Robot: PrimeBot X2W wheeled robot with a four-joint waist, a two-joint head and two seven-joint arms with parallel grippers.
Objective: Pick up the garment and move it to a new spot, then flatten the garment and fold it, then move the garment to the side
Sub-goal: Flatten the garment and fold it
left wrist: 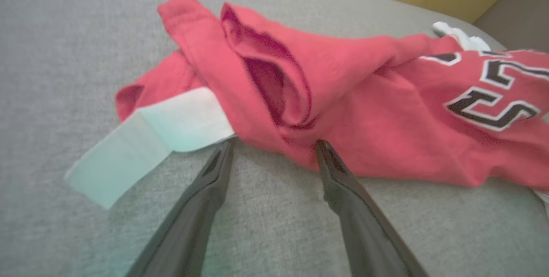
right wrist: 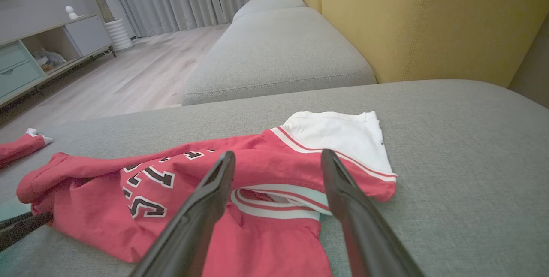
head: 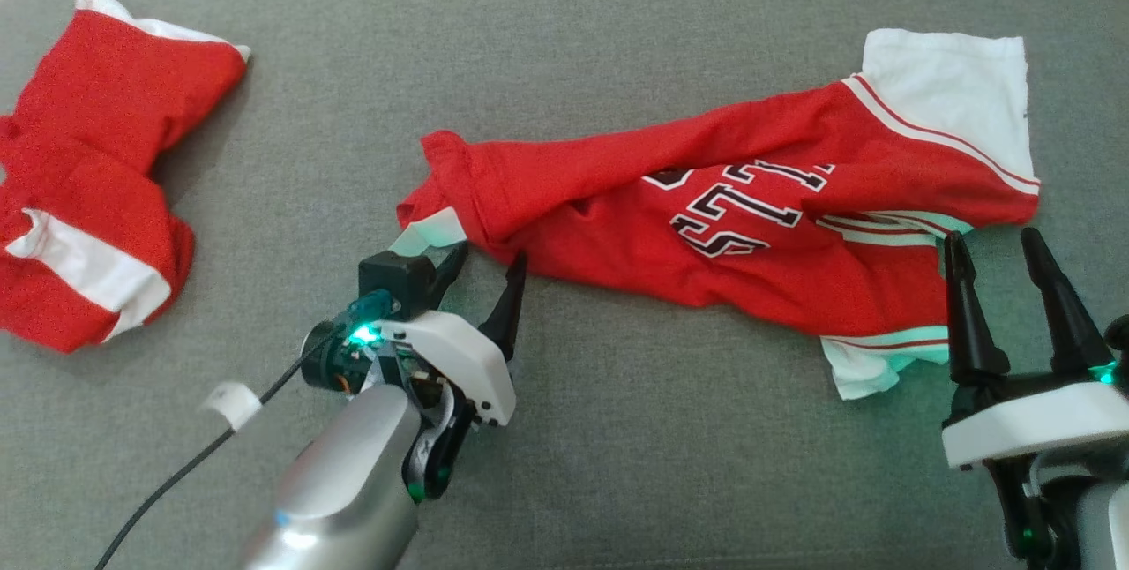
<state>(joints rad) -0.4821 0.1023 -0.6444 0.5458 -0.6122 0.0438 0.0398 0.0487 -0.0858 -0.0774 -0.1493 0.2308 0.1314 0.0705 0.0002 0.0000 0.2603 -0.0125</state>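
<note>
The garment is a red jersey with white sleeves and black-and-white lettering, lying rumpled across the grey cushion. My left gripper is open at its left end, with the fingertips at the red hem beside a white strip. In the left wrist view the left gripper has nothing between its fingers, and the garment lies just past them. My right gripper stands open at the garment's right end, over the striped edge. From the right wrist, the right gripper hovers above the garment.
A second red-and-white garment lies bunched at the cushion's far left. A black cable trails from my left wrist. A yellow backrest rises behind the cushion, and another grey seat and wood floor lie beyond.
</note>
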